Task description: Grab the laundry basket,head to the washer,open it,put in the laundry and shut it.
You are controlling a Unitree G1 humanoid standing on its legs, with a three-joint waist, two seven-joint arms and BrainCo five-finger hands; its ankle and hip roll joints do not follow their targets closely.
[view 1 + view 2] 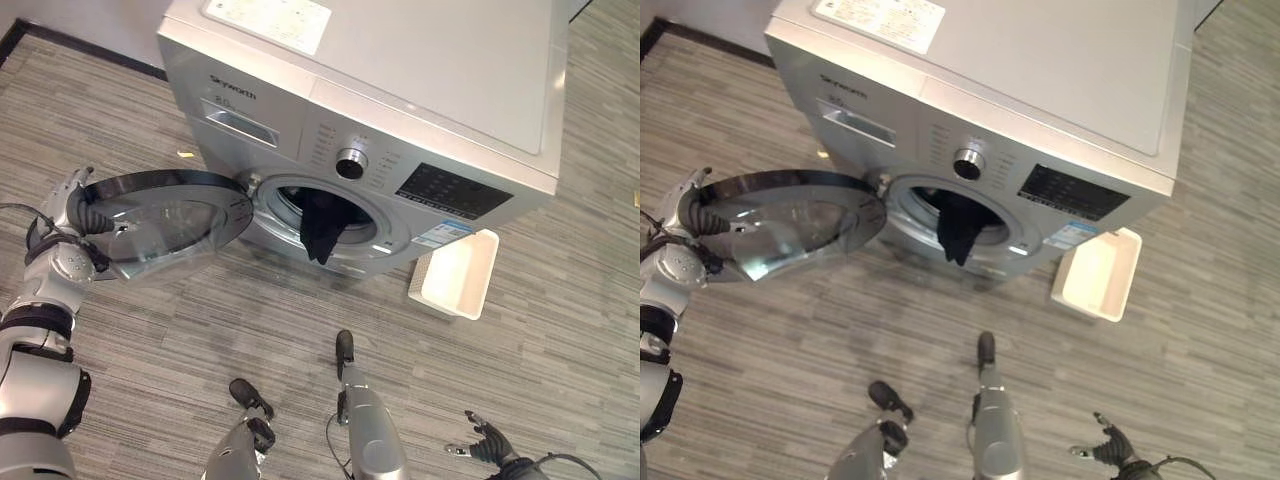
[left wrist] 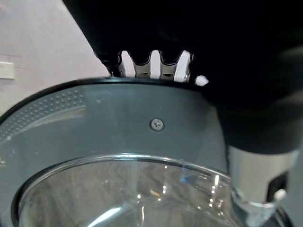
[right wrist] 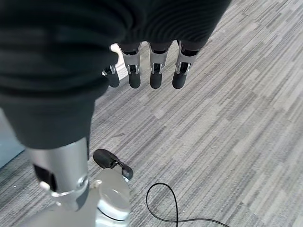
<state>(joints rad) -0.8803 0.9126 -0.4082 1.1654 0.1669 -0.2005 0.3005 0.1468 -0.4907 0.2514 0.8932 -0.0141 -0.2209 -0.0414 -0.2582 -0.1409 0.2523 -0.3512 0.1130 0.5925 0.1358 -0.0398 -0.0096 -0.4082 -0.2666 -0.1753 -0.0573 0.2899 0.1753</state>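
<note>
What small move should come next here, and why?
Probably the left robot hand, at the outer rim of the open washer door, should pause while the dark garment hanging over the drum opening's lip is pushed fully inside; swinging the door shut now would likely trap it. The right robot hand hangs free.

Bright even indoor light, soft shadows, glare on door glass (image 2: pixel 142 189)

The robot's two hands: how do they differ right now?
The left hand is raised at the outer rim of the open washer door, fingers open against its edge; the right hand hangs low over the floor, touching nothing. The left fingers are open and straight on the rim; the right fingers are relaxed. Both have dark ribbed covers.
</note>
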